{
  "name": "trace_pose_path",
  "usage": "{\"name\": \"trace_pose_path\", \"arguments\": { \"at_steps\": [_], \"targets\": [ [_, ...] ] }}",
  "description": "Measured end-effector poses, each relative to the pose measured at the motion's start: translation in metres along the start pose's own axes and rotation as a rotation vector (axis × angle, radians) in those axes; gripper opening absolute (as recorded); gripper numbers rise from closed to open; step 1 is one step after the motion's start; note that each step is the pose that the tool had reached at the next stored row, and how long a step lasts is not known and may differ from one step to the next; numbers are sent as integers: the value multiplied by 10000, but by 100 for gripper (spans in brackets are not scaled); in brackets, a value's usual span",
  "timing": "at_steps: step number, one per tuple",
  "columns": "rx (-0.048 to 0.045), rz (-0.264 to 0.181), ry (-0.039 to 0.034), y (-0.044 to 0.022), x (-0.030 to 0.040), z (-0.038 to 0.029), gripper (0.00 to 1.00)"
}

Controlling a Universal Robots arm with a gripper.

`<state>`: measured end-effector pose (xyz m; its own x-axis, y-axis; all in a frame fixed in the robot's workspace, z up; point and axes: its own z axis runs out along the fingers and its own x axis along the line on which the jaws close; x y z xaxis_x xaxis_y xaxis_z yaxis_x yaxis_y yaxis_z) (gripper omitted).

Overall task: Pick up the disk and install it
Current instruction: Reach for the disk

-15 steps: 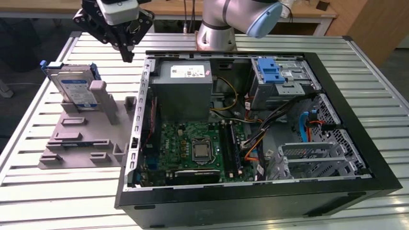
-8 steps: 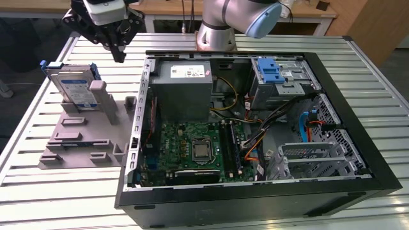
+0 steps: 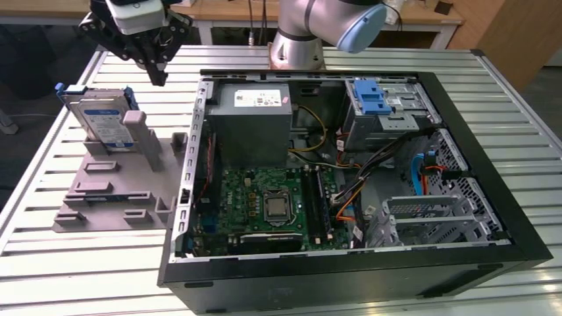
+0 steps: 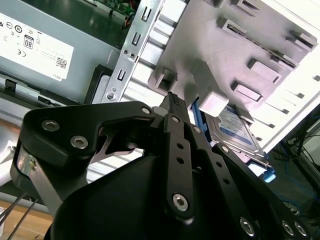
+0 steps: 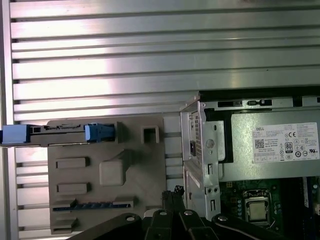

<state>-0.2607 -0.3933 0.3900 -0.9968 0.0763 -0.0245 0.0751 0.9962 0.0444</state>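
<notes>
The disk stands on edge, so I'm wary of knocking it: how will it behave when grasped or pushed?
Probably rigid: the disk is a flat metal slab in a blue frame. It stands on edge in the grey holder, so a sideways push might tip it. Its smooth faces may be slippery, and it's likely heavy for its size.

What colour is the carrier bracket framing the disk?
Blue. The exterior view shows it best, around the disk.

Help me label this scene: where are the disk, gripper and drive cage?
disk (image 3: 99, 122), exterior view, on its label.
gripper (image 3: 159, 79), exterior view, between its fingertips.
drive cage (image 3: 408, 103), exterior view, on its metal top beside the blue latch.
</notes>
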Motion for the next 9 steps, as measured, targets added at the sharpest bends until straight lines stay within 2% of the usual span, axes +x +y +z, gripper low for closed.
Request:
{"name": "trace_pose_path", "arguments": {
  "at_steps": [9],
  "targets": [
    [0, 0, 0, -1, 8, 0, 11]
  ]
}}
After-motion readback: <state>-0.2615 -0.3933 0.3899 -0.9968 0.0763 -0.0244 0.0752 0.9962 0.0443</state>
